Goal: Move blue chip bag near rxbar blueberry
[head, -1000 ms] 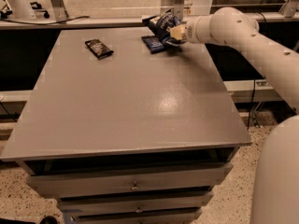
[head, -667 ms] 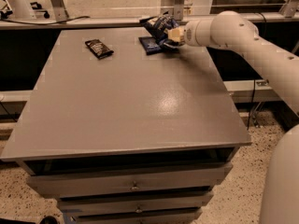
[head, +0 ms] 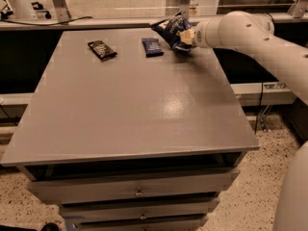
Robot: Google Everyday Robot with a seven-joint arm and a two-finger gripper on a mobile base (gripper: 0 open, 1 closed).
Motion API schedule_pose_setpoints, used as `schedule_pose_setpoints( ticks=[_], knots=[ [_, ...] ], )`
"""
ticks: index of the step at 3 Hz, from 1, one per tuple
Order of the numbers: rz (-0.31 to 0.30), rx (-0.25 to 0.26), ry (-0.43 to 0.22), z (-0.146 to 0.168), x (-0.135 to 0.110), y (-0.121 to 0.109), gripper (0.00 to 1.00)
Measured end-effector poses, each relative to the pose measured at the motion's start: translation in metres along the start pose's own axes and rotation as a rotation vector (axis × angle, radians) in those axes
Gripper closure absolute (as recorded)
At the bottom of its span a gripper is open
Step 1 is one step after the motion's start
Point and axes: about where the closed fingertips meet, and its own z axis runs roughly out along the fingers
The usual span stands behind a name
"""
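The blue chip bag (head: 169, 29), dark blue and crinkly, is at the far right of the grey table (head: 134, 105), tilted and held up off the surface. My gripper (head: 186, 36) is shut on the bag's right side, and the white arm reaches in from the right. The rxbar blueberry (head: 152, 47), a small flat dark-blue bar, lies on the table just left of the bag. A narrow gap separates the bar from the bag.
A black-wrapped bar with white print (head: 102, 50) lies at the far left of the table. A ledge and metal posts (head: 183, 4) run behind the far edge. Drawers (head: 139, 191) sit under the near edge. My arm (head: 250, 37) overhangs the table's right side.
The bag and gripper have shifted slightly right and away from the blue bar, which now shows in full. The blue bar has shifted slightly left; the black bar has not moved.
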Motion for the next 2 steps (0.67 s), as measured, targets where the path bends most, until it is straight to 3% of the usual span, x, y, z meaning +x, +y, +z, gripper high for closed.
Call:
schedule_pose_setpoints(
  ticks=[1,2],
  knots=[
    [-0.042,0.057,0.018,-0.011,0.005,-0.016,1.0],
    [-0.06,0.086,0.033,-0.017,0.011,-0.026,0.84]
  ],
)
